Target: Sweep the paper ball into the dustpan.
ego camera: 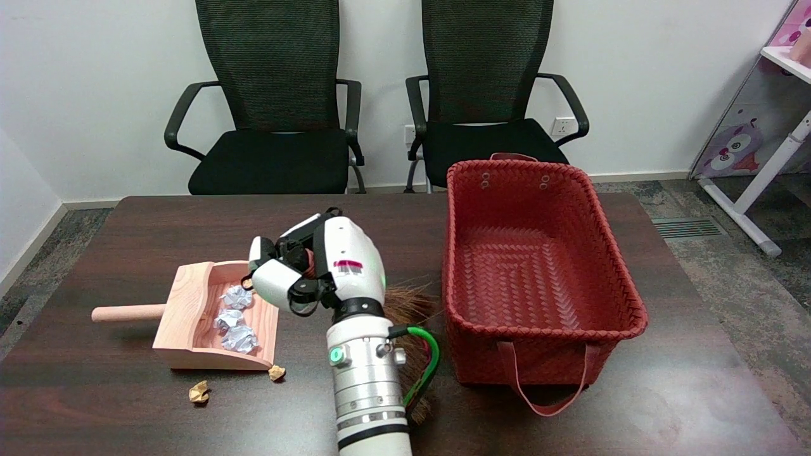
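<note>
Mid-sweep: right hand wrapped around brush, just right of wooden dustpan. Three white balls already inside; brown paper ball at pan's near edge, another nearer left. Next, probably: drop bristles beside those, push toward pan's mouth.

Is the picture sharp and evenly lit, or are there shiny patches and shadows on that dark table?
Head view: sharp throughout, evenly lit from above; the dark table shows soft pale glare near its front edge; the red basket and wooden dustpan cast faint shadows; the right hand is crisp, with no motion blur.
</note>
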Robot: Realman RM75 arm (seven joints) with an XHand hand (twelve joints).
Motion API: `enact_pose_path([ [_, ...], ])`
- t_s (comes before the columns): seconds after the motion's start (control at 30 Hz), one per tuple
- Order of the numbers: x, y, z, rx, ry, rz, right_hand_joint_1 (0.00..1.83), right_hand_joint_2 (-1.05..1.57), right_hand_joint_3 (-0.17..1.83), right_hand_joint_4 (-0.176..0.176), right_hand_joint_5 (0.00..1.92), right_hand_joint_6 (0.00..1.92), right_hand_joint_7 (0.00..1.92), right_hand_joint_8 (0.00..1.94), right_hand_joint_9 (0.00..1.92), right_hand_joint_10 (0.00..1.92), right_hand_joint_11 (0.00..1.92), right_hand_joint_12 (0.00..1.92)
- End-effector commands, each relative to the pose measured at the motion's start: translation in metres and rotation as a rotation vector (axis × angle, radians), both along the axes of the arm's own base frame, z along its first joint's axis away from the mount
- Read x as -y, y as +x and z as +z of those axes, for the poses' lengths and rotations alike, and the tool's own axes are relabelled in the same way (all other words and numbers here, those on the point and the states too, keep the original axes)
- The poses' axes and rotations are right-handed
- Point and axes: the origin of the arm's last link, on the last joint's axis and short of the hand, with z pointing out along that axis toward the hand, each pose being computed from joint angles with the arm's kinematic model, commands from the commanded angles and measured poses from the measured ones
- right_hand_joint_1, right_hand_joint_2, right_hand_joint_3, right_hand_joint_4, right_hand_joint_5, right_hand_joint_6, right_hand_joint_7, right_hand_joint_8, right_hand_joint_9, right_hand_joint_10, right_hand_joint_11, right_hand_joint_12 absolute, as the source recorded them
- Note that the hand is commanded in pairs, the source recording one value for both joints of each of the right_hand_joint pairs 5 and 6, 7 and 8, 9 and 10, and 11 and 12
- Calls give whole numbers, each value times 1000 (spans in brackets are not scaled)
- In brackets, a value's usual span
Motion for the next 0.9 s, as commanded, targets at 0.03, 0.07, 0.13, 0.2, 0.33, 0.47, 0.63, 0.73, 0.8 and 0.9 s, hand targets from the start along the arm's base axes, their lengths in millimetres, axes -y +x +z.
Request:
enact_pose_path([
  [0.03,24,-14,-29,-123,-71,-24,1014,1571,1478,176,1920,1920,1920,1920,1920,1920,1920,1920],
  [0.07,27,-16,-31,-125,-70,-35,1014,1571,1479,176,1920,1920,1920,1920,1920,1920,1920,1920],
  [0.13,31,-18,-34,-124,-65,-49,1014,1571,1482,176,1920,1920,1920,1920,1920,1920,1920,1920],
  [0.2,36,-18,-36,-119,-56,-57,1014,1571,1483,176,1920,1920,1920,1920,1920,1920,1920,1920],
  [0.33,45,-19,-41,-102,-31,-78,1014,1571,1480,176,1920,1920,1920,1920,1920,1920,1920,1920],
  [0.47,52,-23,-46,-28,0,-96,1013,1571,1483,176,1920,1920,1920,1920,1920,1920,1920,1920],
  [0.63,53,-23,-53,-4,28,-97,1010,1571,1488,176,1920,1920,1920,1920,1920,1920,1920,1920],
  [0.73,53,-26,-53,-5,30,-111,1010,1571,1486,176,1920,1920,1920,1920,1920,1920,1920,1920],
  [0.8,53,-28,-54,-6,35,-114,1011,1571,1485,176,1920,1920,1920,1920,1920,1920,1920,1920],
  [0.9,53,-32,-56,19,49,-117,1010,1571,1483,176,1920,1920,1920,1920,1920,1920,1920,1920],
])
